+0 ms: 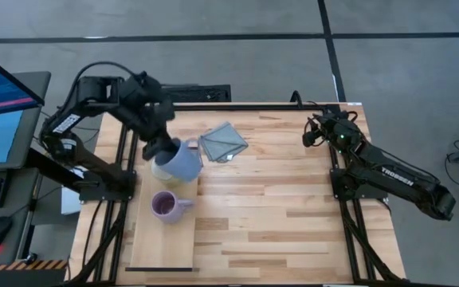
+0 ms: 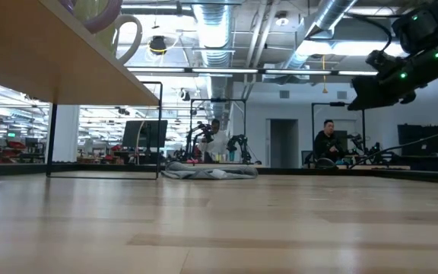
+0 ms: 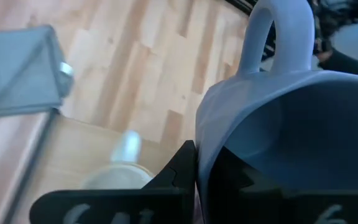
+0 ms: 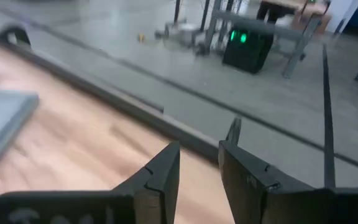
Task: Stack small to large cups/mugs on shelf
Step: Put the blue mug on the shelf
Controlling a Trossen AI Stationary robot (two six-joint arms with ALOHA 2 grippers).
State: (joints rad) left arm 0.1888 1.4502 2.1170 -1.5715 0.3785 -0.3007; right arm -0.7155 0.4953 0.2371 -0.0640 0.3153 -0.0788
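Observation:
A grey-blue mug (image 1: 185, 159) hangs tilted just above a cream-white mug (image 1: 162, 170), which stands at the far end of the pale shelf board (image 1: 159, 243). My left gripper (image 1: 161, 149) is shut on the grey-blue mug. A purple mug (image 1: 165, 206) stands upright on the shelf, nearer the front edge. My right gripper (image 1: 312, 132) waits at the table's far right, open with nothing between its fingers (image 4: 199, 163). I cannot tell whether the two mugs touch. My left gripper pinches the grey-blue mug's wall at the rim (image 3: 205, 134), about a quarter turn round from the handle (image 3: 277, 31). One finger (image 3: 232, 177) is inside the mug and the other (image 3: 174, 177) is outside. The fingers slant down from the table's left. The mug is lifted and tilted, its mouth toward the gripper.
A folded grey cloth (image 1: 224, 141) lies on the plank table just right of the mugs. The shelf's near half is bare board. In the low view, people sit at desks in the room beyond the table.

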